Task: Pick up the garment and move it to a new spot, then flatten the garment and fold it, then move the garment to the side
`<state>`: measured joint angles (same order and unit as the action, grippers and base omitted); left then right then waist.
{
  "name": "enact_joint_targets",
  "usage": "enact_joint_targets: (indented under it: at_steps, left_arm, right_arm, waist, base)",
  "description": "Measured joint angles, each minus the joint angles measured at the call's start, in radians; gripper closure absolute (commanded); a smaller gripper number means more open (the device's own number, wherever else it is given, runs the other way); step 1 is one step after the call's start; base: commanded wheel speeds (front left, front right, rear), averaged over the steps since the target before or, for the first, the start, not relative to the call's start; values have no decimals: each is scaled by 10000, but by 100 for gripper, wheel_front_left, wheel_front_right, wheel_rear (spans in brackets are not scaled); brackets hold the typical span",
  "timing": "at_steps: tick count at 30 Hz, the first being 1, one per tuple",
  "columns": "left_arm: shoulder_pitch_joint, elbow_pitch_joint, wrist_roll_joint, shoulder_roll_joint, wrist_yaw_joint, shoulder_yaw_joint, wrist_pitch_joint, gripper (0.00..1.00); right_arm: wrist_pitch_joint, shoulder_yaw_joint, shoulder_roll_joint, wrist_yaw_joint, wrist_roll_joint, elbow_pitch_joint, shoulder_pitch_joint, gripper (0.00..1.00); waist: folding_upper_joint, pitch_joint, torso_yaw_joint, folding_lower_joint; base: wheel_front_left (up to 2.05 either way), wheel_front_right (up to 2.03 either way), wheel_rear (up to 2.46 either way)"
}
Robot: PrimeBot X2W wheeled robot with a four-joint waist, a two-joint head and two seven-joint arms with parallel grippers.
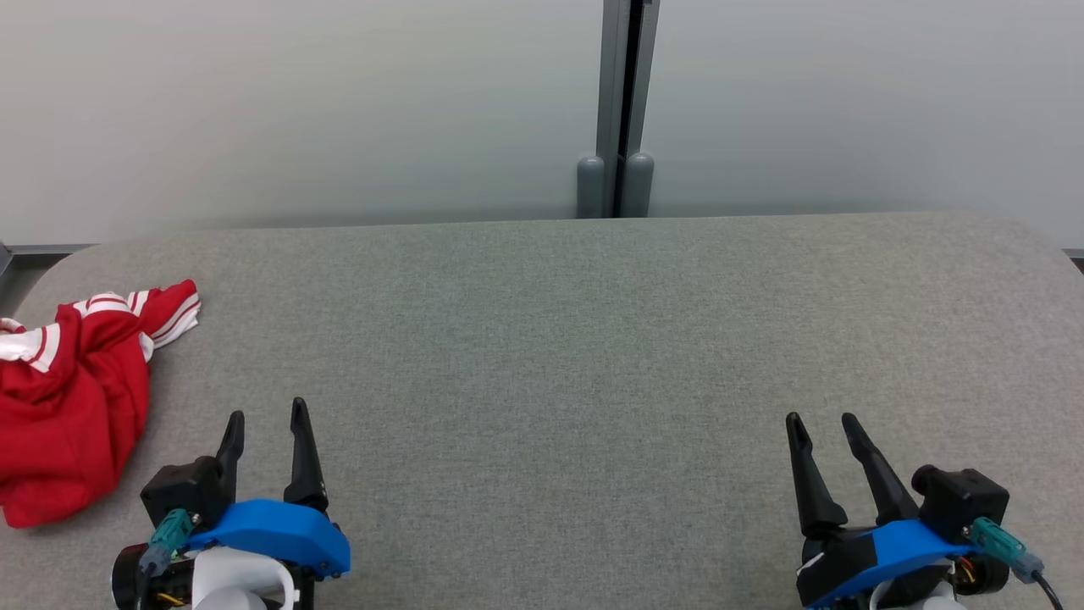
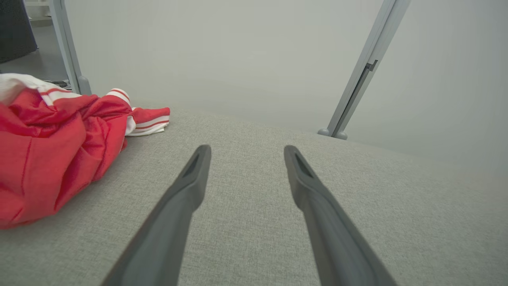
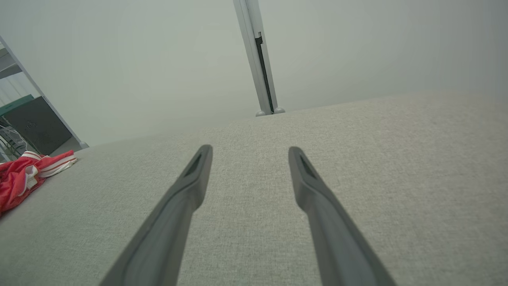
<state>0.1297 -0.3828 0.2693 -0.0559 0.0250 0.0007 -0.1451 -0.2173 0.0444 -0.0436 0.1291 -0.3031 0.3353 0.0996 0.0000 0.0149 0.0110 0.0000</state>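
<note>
I saw the red garment (image 1: 72,424), white-striped at its trim, lying crumpled at the left edge of the grey table (image 1: 542,339), just beside my left gripper (image 1: 267,409). That gripper and the right gripper (image 1: 820,418) both stood spread wide, holding nothing.

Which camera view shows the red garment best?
The left wrist view: the garment lies close and large, creases and striped cuff clear, though the left edge cuts it. The head view shows it crumpled at its left edge, also cut. In the right wrist view it is small and distant.
</note>
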Motion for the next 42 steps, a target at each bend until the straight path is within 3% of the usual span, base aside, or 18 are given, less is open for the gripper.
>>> enact_joint_targets:
  at_steps: [24, 35, 42]
  left_arm:
    - [-208, 863, -1388, -35, -696, -150, 1099, 0]
    - [-274, 961, -1237, -86, -761, -144, 1112, 0]
    - [-320, 947, -1177, -117, -782, -167, 1083, 0]
  right_arm:
    - [-439, -253, -29, 2, 2127, 869, 233, 0]
    - [-443, -61, -31, 2, 667, 696, 331, 0]
    - [-443, 40, -31, 2, 382, 660, 333, 0]
  waist:
    - [0, -15, -27, 0]
    - [0, -45, -46, 0]
    - [0, -111, -35, 0]
  base:
    - [0, 0, 0]
    - [0, 0, 0]
    - [0, 0, 0]
